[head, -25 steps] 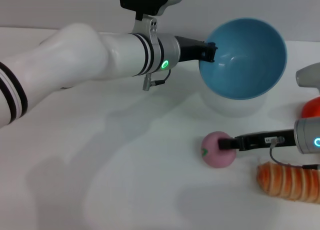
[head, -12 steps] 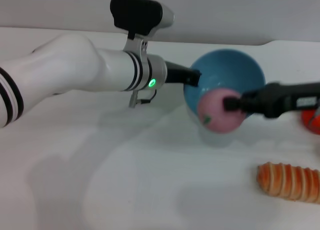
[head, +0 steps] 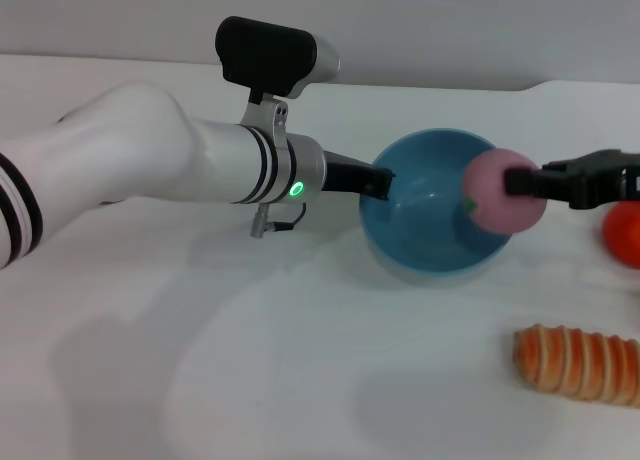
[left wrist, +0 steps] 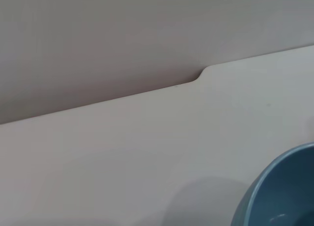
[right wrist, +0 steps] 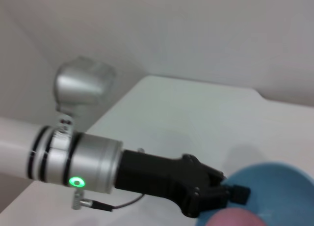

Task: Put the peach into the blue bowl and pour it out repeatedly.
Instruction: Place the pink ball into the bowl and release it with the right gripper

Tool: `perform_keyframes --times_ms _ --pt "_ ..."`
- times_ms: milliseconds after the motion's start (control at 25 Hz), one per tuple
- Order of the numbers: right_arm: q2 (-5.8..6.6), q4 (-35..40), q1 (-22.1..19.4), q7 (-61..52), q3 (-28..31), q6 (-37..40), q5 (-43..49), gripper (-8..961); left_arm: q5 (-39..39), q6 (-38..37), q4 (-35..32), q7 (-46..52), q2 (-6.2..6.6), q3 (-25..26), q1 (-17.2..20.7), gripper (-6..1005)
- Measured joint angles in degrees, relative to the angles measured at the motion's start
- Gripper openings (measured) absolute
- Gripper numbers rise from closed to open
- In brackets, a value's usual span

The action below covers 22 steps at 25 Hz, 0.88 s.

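A white tabletop seen from the robot's head. The right gripper, fingers clamped on the peach, has carried it from in front of the blue bowl to just above the bowl's right rim. The left gripper grips the opposite rim and has levelled the bowl upright. The drop into the bowl looks imminent.

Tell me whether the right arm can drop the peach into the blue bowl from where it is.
Probably yes. The right claw holds the peach over the blue bowl's right rim, nothing between them. The left claw holds the opposite rim, clear of the drop.
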<state>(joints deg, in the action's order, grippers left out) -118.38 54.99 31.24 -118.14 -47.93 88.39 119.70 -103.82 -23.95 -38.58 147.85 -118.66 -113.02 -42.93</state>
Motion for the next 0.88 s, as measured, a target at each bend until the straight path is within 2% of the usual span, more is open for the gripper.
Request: perform_keyframes --times_ms 200,400,640,680,880 --pt "-0.39 -2.76 -0.25 2.78 -0.4 -3.1 -0.77 63 0.05 -0.14 -0.21 0.02 -0.12 -0.46 -0.52 -1" --pt "-0.22 -6.55 -0.72 9.08 -0.03 -5.07 -5.64 70 0.16 -0.46 -0.5 0.04 -0.17 -0.55 -0.25 -1" --pt "-0.11 -7.93 -0.45 10.8 -0.05 -7.22 -6.38 283 0.19 -0.66 -0.53 0.06 -0.17 -0.88 -0.03 -2" --pt "-0.1 -7.83 -0.46 10.85 0.04 -7.46 -6.45 502 0.21 -0.66 -0.55 0.07 -0.17 -0.89 -0.03 -2" --pt "-0.1 -7.23 -1.7 11.95 0.96 -7.78 -8.66 502 0.2 0.23 -0.51 0.02 -0.16 -1.79 -0.05 -1"
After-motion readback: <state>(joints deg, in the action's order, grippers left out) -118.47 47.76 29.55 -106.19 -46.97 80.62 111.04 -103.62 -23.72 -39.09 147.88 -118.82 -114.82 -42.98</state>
